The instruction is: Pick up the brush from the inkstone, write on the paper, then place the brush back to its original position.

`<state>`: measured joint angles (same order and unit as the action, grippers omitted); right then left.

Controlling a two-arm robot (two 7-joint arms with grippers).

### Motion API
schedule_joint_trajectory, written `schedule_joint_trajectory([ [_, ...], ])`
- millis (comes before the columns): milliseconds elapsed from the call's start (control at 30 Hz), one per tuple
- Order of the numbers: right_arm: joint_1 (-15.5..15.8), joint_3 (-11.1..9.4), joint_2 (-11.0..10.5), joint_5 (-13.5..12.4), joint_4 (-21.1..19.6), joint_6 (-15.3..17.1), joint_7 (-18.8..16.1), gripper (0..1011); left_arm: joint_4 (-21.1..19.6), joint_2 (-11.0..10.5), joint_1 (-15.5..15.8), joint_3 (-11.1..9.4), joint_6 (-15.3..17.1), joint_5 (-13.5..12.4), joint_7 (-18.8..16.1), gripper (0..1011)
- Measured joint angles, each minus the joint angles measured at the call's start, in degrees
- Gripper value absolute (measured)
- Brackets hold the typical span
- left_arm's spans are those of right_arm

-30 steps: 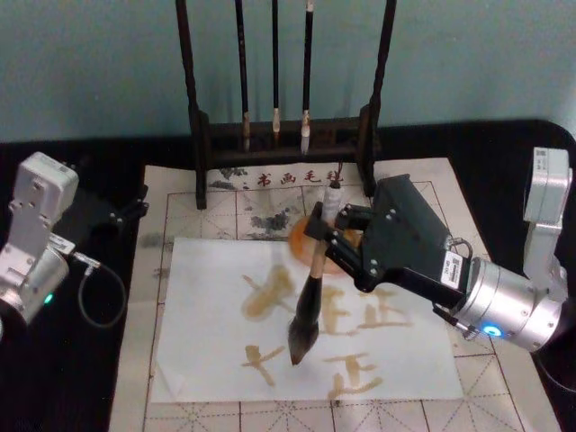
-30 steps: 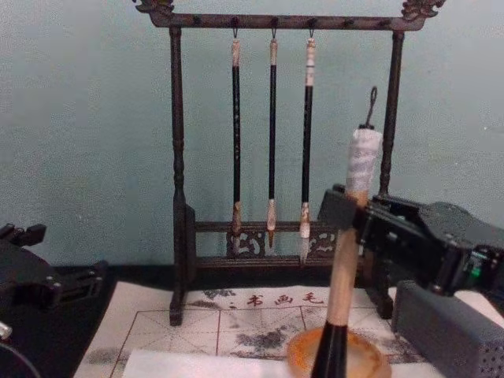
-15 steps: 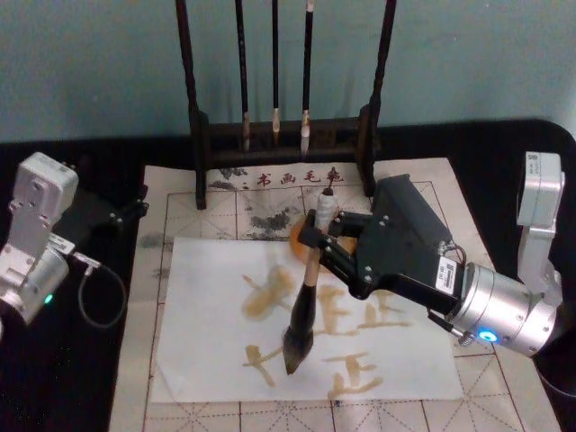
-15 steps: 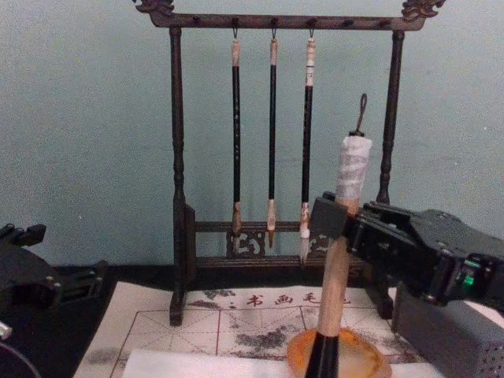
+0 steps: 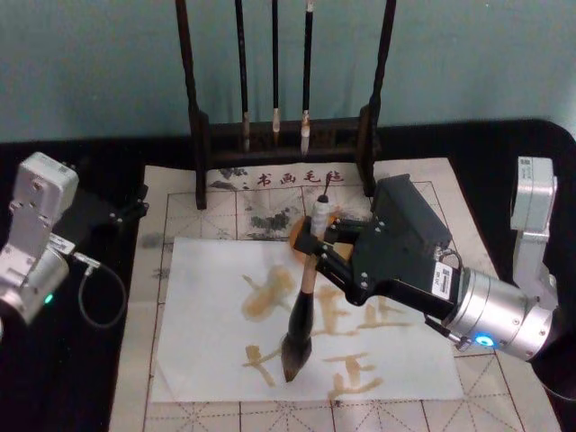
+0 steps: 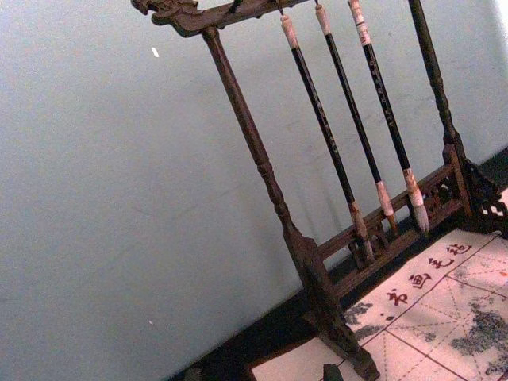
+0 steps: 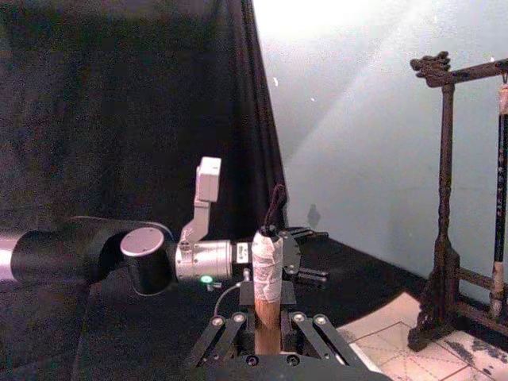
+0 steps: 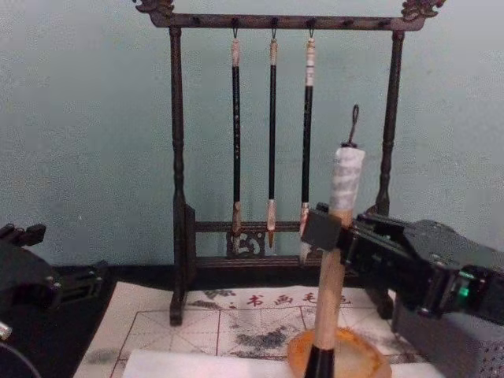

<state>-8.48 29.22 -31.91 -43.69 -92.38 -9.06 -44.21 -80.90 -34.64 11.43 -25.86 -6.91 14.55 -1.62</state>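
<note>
Right gripper [image 5: 317,243] clamped on tan upper handle of brush [image 5: 301,306]. Tuft tip on paper [image 5: 202,297], 6 o'clock from inkstone [image 8: 358,354]. Judged: handle stiff and light, tuft soft and wet, so grip wood only. Left gripper [image 5: 126,209] parked at 9 o'clock.

The brush [image 8: 329,287] (chest view) loses its tuft below the bottom edge.
</note>
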Motion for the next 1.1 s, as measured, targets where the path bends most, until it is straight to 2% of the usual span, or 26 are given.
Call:
schedule_joint_trajectory([
  [333,-0.10,0.03,0.18,0.44,0.74,0.00,0.46,199,0.00,0.00,0.00,0.00,0.00,0.00,0.00,1001],
  [1100,0.07,-1.48,0.11,1.10,1.46,-0.66,1.51,199,0.00,0.00,0.00,0.00,0.00,0.00,0.00,1001],
])
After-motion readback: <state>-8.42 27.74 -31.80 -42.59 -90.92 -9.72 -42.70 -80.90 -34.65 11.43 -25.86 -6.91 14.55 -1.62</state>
